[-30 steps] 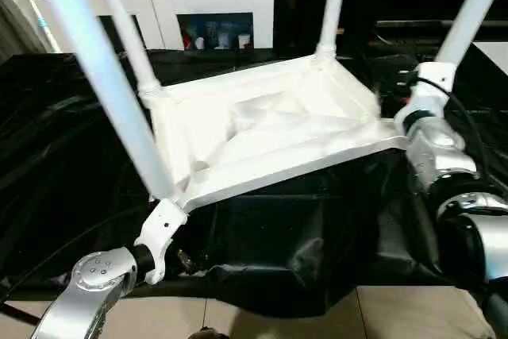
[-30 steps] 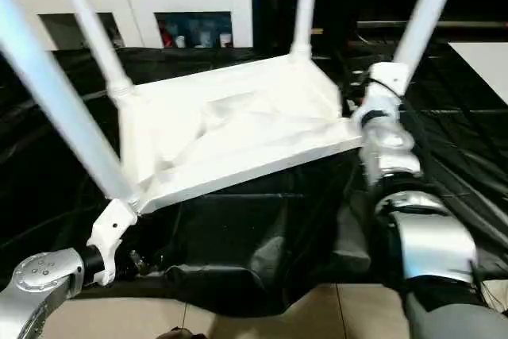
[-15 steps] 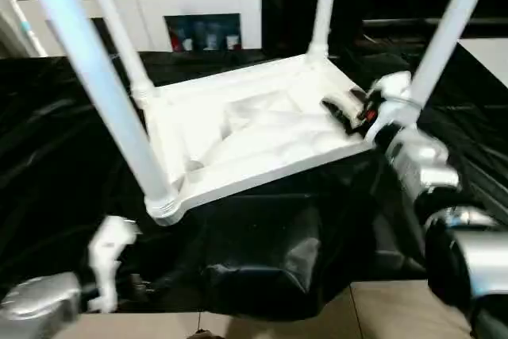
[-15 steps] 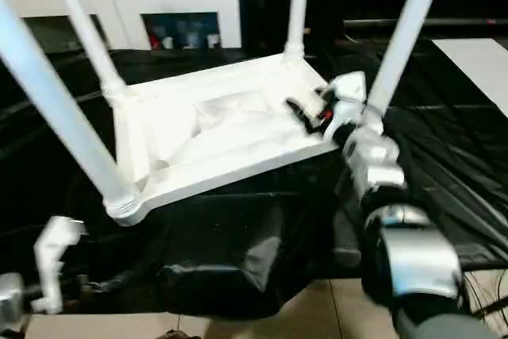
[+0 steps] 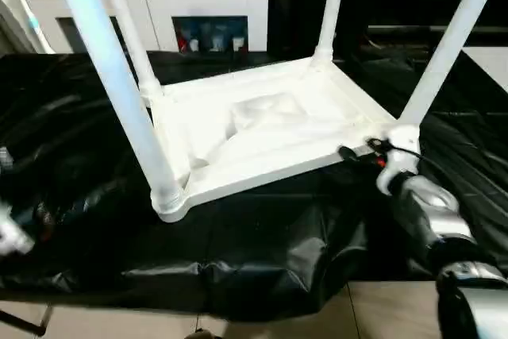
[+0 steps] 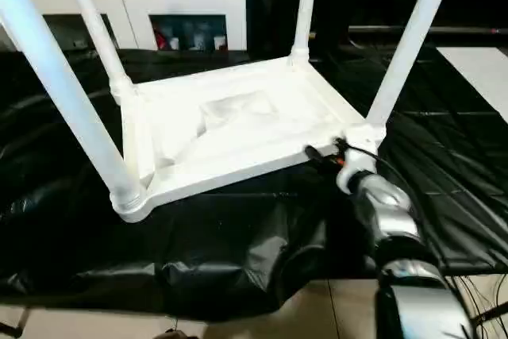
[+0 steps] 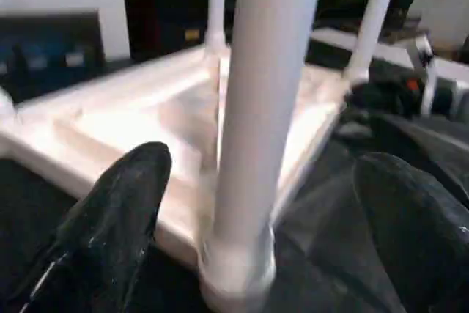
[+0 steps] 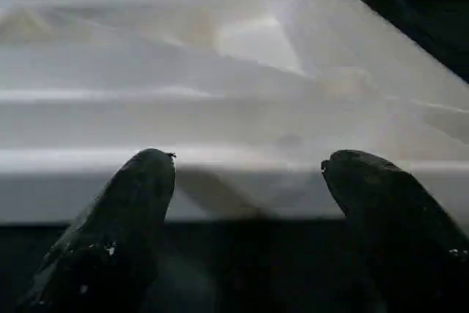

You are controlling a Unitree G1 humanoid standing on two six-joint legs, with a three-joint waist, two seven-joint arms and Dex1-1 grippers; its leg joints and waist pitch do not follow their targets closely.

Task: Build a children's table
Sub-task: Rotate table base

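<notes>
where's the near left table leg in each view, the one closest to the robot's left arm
Left eye view: the near left leg slants from top left down to its socket at lower left of the tabletop.
Right eye view: same leg, nearer the picture's left edge.
Left wrist view: the thick leg standing at picture centre between the left tool's fingers.
Right wrist view: not in it.
Shared landmark: the tabletop's raised rim.

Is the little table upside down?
Yes. The tabletop lies flat on the black cover and its four legs point up.
</notes>
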